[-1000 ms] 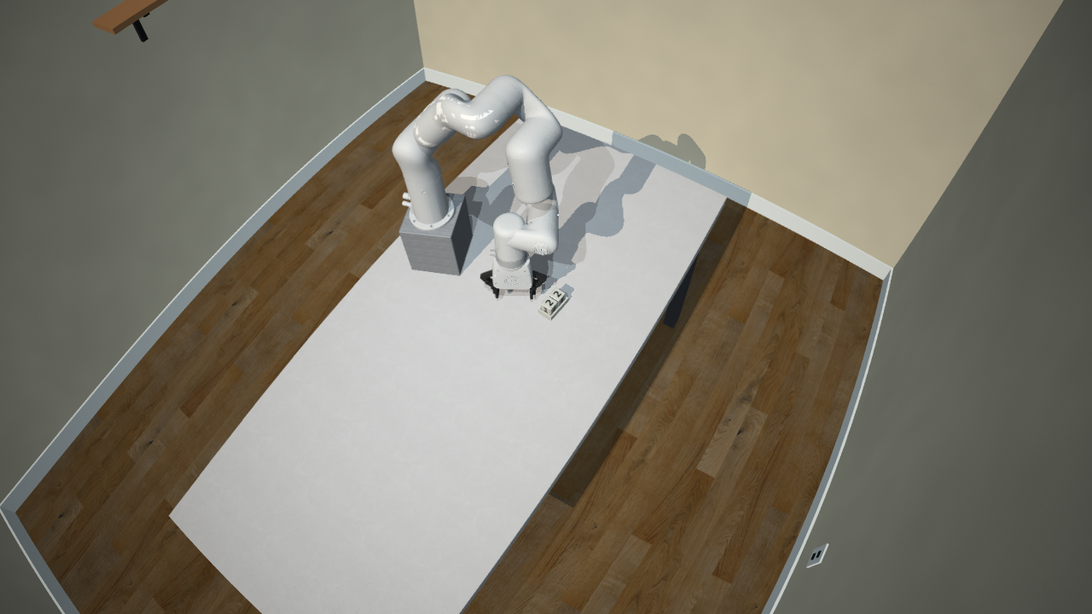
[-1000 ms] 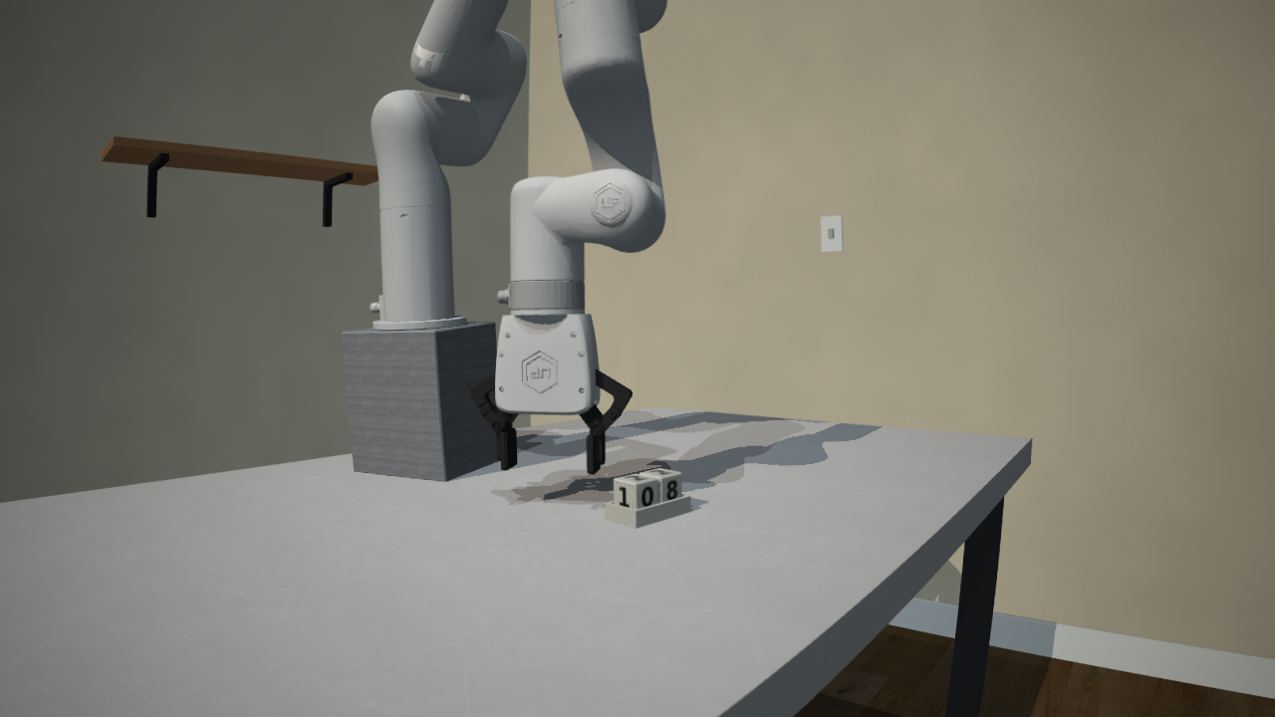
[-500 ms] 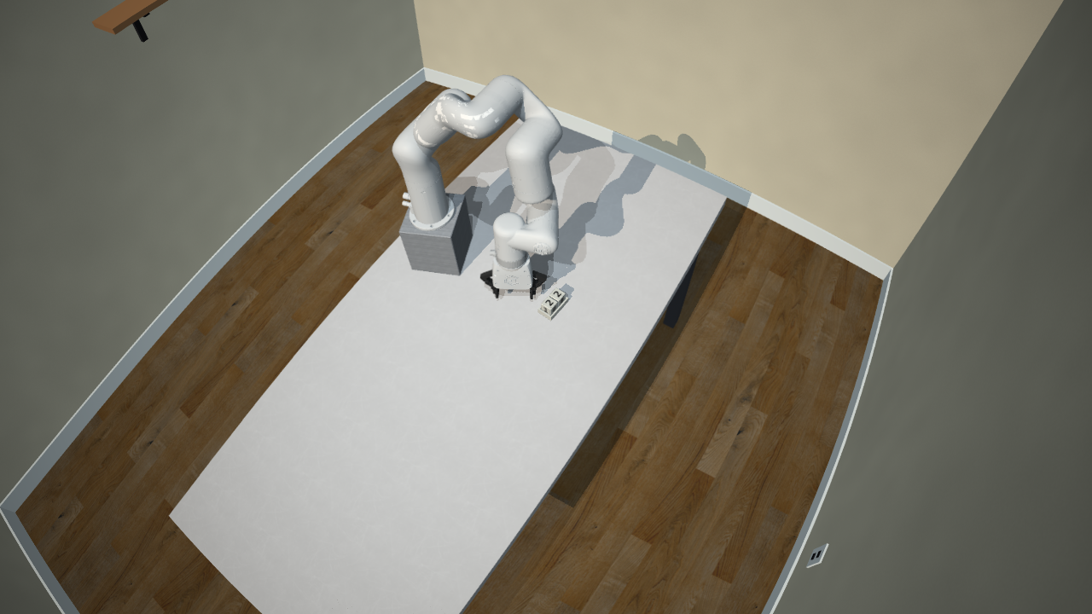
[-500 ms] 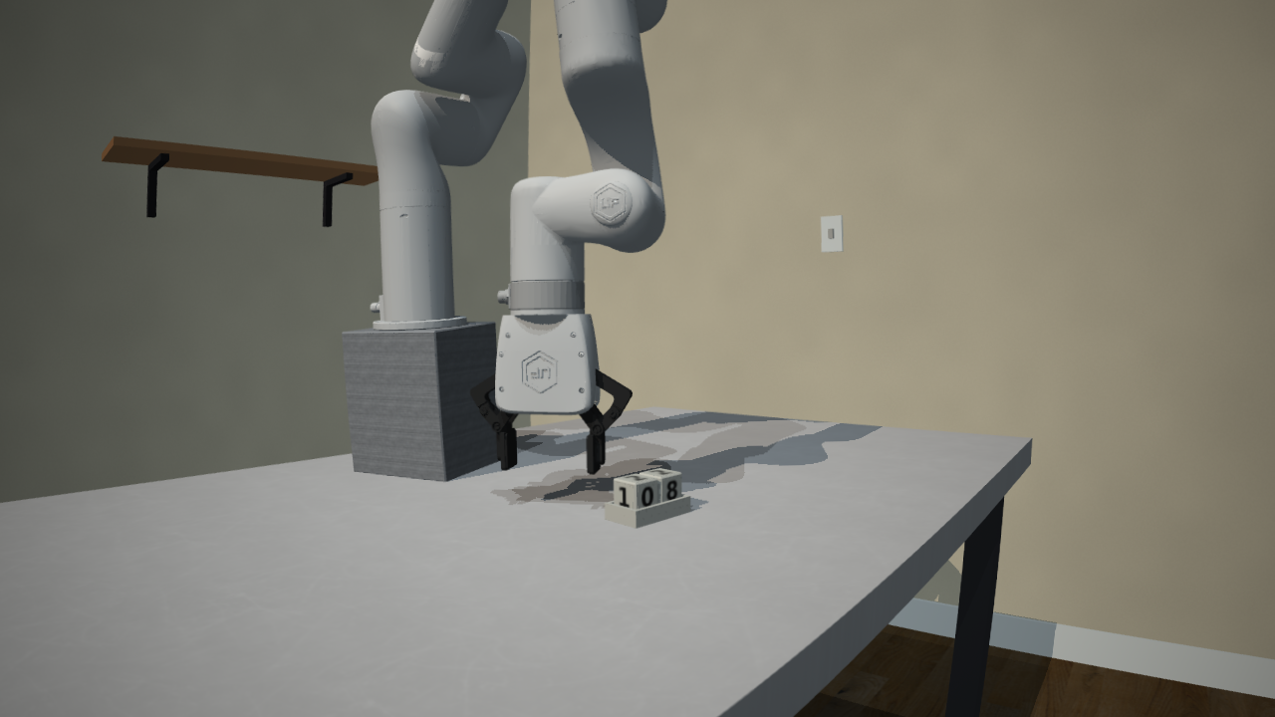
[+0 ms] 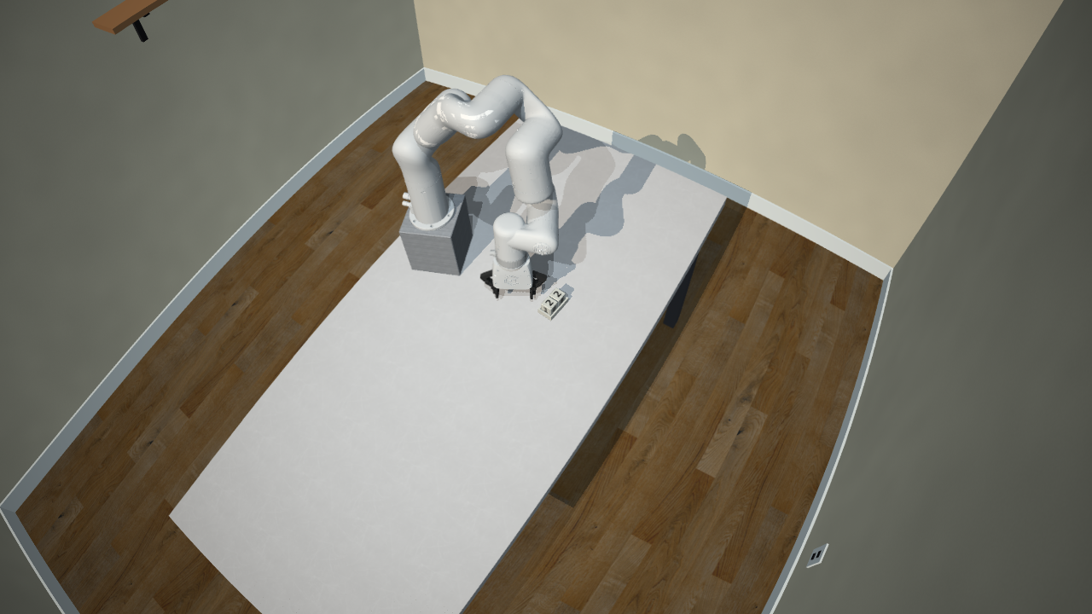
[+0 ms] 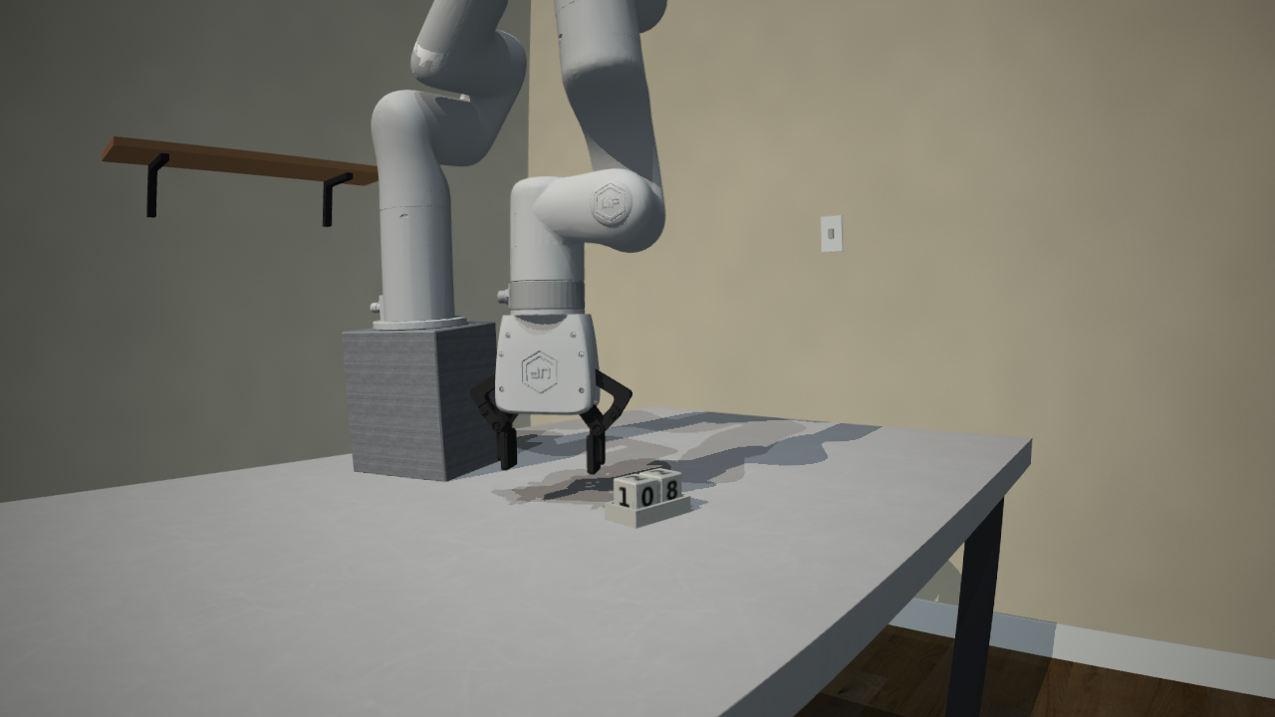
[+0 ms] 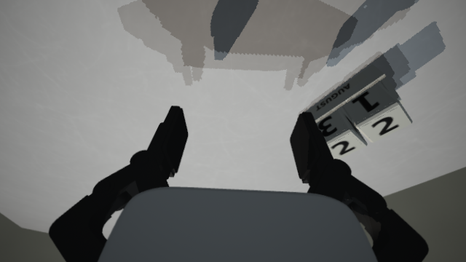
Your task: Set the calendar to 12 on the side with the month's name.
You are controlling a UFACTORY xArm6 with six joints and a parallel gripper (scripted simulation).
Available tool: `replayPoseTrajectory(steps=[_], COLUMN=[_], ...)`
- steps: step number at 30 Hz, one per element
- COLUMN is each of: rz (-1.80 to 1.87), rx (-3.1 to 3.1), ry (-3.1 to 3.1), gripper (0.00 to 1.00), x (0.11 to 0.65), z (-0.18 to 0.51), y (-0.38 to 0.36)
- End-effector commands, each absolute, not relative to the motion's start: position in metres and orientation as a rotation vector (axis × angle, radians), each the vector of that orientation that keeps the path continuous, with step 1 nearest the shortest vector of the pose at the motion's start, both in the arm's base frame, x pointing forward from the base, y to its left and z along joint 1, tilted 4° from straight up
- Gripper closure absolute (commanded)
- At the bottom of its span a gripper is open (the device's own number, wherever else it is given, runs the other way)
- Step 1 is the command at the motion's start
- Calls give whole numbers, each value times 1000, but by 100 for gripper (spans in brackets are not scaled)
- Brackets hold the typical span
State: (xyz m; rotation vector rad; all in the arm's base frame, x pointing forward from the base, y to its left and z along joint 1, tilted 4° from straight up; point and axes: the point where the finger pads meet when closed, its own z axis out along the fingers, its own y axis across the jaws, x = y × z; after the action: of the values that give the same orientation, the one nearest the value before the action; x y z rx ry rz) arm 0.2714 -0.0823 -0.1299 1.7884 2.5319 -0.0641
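White calendar cubes [image 5: 553,299] [image 6: 646,490] [image 7: 364,120] in tray [image 5: 553,315] [image 6: 648,514] [image 7: 333,97], black-fingered claw [image 5: 517,296] [image 6: 550,467] [image 7: 239,123] nearby, spread fully wide, gripping nothing

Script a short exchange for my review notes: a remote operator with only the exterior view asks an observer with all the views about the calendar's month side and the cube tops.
Operator: I see 1, 0 and 8 on the calendar, but no month. Which month is it?
Observer: The wrist view shows AUGUST on the side turned away from you.
Operator: Which digits are on that side?
Observer: A 1 at the start of the month's name and a 3 at its end, so 13 rather than 12.
Operator: And the top faces? They're too slanted for me.
Observer: Each shows a 2.
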Motion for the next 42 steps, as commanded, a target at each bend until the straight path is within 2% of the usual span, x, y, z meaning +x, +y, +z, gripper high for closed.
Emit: replayPoseTrajectory(steps=[1,18,42], rz=[-63,-65,-65], rx=[1787,1786,1786], ry=[2530,2529,2529], gripper=[0,0,0], x=[272,272,275], z=[-129,-113,-111], y=[-82,-82,-119])
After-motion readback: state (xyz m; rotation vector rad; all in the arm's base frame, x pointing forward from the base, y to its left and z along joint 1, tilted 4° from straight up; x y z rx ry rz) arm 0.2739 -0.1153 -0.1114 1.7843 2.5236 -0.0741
